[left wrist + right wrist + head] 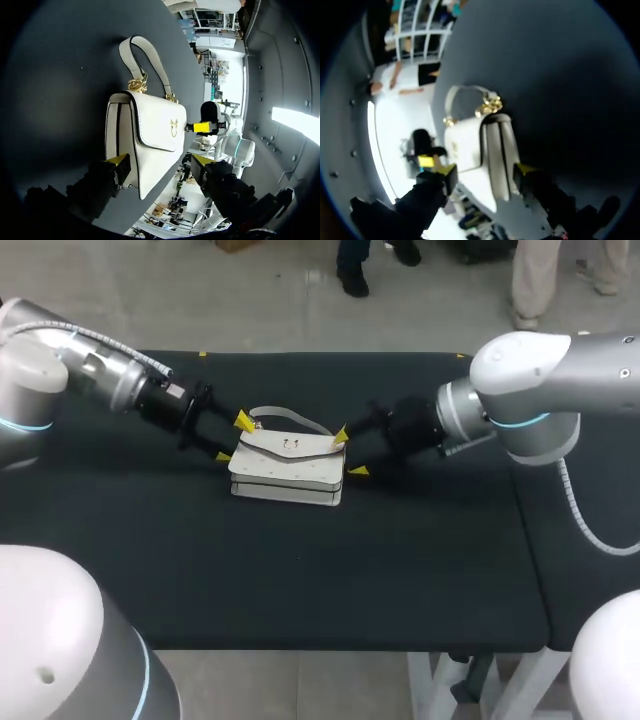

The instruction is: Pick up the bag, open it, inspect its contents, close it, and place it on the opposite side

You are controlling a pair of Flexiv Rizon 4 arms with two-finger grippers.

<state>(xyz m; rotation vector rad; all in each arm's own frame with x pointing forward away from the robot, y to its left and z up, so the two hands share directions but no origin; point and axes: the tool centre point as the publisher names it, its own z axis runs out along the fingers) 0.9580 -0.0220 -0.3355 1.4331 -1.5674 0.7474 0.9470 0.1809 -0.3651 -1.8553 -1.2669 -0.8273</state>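
Flanking the white handbag (288, 468) lying centrally on the table (300, 570), the left gripper (232, 438) and right gripper (350, 452) are gaping open, gripping nothing; closing unevenly is likely risking shoving it sideways.

The shut flap (290, 448) hides the inside of the bag (288, 480) (which the right wrist view shows only blurred).

The bag (288, 468) is smooth white leather with glossy gold metal fittings (137, 85); the counter (300, 580) is matt black.
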